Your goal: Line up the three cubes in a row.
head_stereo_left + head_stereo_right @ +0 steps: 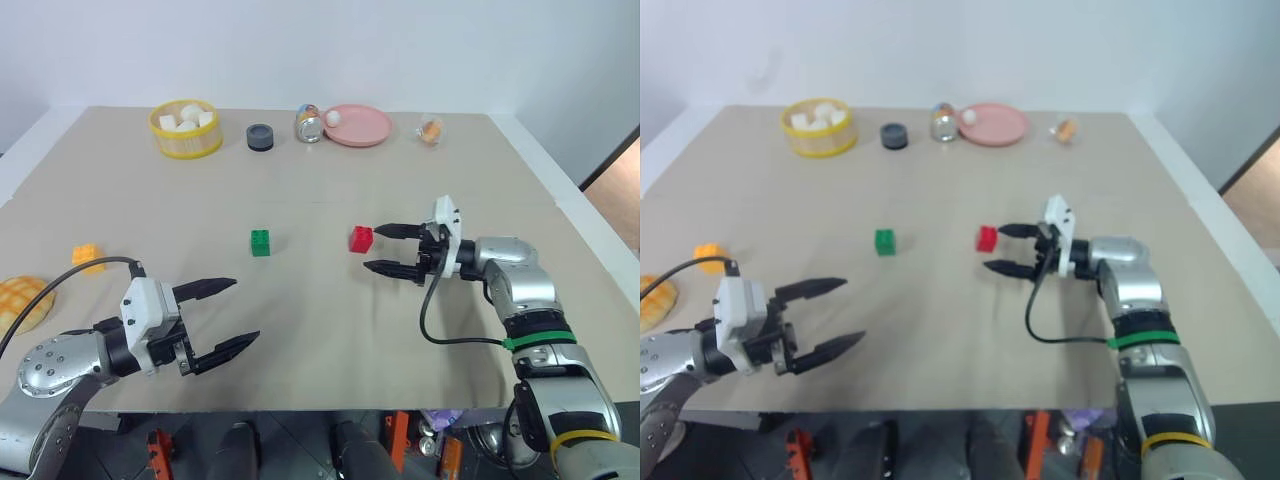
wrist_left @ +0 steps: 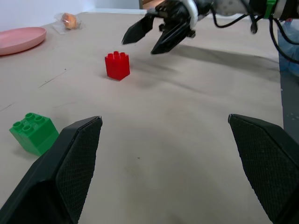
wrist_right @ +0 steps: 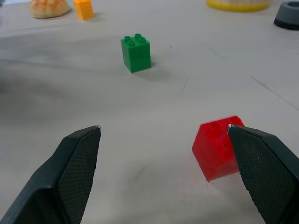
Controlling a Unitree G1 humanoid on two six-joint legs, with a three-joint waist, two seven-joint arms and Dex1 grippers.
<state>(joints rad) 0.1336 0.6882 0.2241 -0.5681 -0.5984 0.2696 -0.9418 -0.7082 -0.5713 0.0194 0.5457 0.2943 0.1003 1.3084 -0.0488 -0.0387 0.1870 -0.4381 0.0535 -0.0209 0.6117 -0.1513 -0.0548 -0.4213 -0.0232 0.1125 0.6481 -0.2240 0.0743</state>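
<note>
- Head views: the three cubes lie in a rough line across the table [image 1: 320, 330] but unevenly spaced. The orange-yellow cube [image 1: 87, 256] sits far to the robot's left, just beside the checkered bun [image 1: 22, 300]; the green cube [image 1: 260, 242] stands mid-table; the red cube [image 1: 361, 238] is a little to its right.
- Head views: the right gripper [image 1: 391, 249] is spread wide and empty, its tips just beside the red cube, one finger level with the cube's top edge. The left gripper [image 1: 225, 315] is likewise wide and empty, well short of the green cube.
- Left wrist view: the green cube and the red cube both rest flat, studs up, with the right gripper hovering just past the red one.
- Right wrist view: the red cube sits off-centre, close against one finger [image 3: 264, 163] rather than between the two. Whether that finger touches it cannot be settled from this angle.
- Judgement: the step in hand looks like taking the red cube. To do it well, shift the gripper sideways until the cube is centred, lower squarely, then close on flat faces.
- Risk: closing now would likely nudge or tip the cube away.
</note>
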